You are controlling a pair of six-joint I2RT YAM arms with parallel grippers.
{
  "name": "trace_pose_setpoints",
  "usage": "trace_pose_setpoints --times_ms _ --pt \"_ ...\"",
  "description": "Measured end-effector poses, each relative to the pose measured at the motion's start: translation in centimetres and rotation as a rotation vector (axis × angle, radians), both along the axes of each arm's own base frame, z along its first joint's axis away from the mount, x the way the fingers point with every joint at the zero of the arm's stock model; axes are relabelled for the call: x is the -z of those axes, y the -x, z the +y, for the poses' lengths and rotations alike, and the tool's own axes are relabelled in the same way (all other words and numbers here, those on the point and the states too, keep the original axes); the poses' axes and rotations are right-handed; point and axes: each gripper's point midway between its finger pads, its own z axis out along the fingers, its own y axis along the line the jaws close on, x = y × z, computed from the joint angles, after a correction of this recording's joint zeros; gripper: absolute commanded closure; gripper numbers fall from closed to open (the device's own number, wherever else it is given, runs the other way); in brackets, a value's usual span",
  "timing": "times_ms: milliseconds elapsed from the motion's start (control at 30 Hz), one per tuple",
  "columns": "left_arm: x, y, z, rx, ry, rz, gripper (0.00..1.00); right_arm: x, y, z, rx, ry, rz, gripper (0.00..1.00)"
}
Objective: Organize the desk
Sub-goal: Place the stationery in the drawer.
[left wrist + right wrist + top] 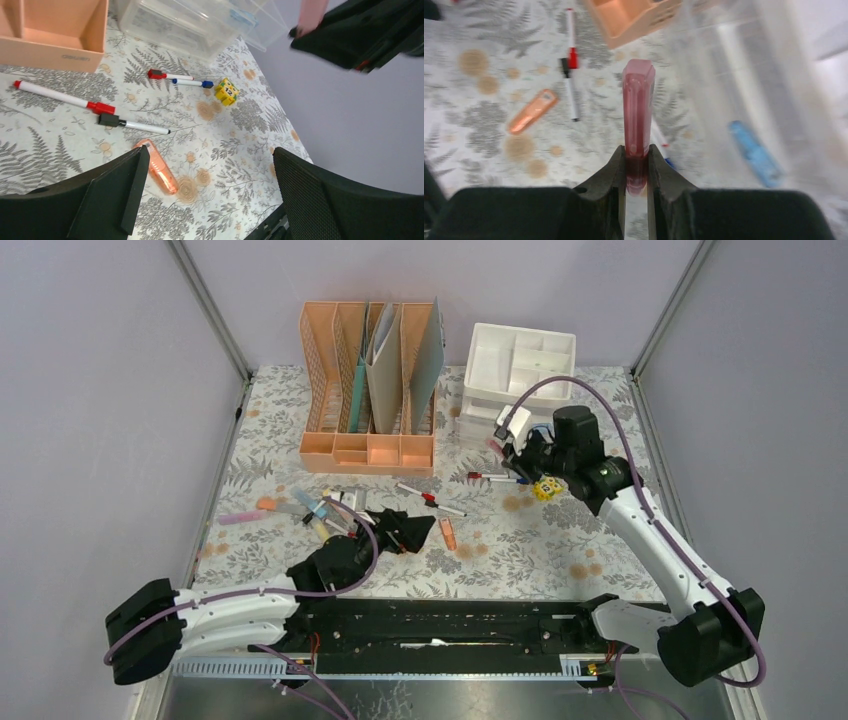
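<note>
The desk point(560, 550) is covered in pale fern-print cloth and strewn with pens. My right gripper point(637, 155) is shut on a dark pink translucent pen-like stick point(638, 110) and holds it in the air beside the white drawer unit point(515, 375); in the top view this gripper point(508, 450) hangs above a red-capped and a blue-capped marker. My left gripper point(210, 152) is open and empty, well above the cloth. An orange highlighter point(157, 167) lies on the cloth, well below its fingers. In the top view the left gripper point(405, 530) is at the desk's front middle.
A peach file rack point(368, 390) with folders stands at the back. Several pens lie in a cluster at the left point(310, 510). A red-capped marker point(60, 97), a black-capped marker point(132, 124) and a yellow cube point(226, 91) lie on the cloth. A blue item point(754, 152) lies inside the clear drawer.
</note>
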Motion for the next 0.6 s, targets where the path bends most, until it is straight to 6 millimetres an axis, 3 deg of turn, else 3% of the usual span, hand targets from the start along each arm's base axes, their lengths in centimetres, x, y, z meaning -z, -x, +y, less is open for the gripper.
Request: trace_pose_setpoints --times_ms 167,267,400,600 --pt "1.4 0.5 1.4 -0.005 -0.029 0.011 0.01 -3.8 -3.8 -1.8 0.059 0.137 -0.162 0.96" --pt "2.3 0.8 2.1 -0.007 -0.041 0.020 0.01 -4.9 -6.2 -2.0 0.079 0.188 -0.204 0.96" --pt "3.1 1.1 2.6 -0.007 -0.044 0.030 0.01 -3.6 -8.3 -1.8 0.083 0.240 -0.177 0.91" --pt "3.6 1.4 3.0 -0.006 -0.040 0.039 0.01 -1.2 -12.6 -5.0 0.198 0.439 -0.172 0.85"
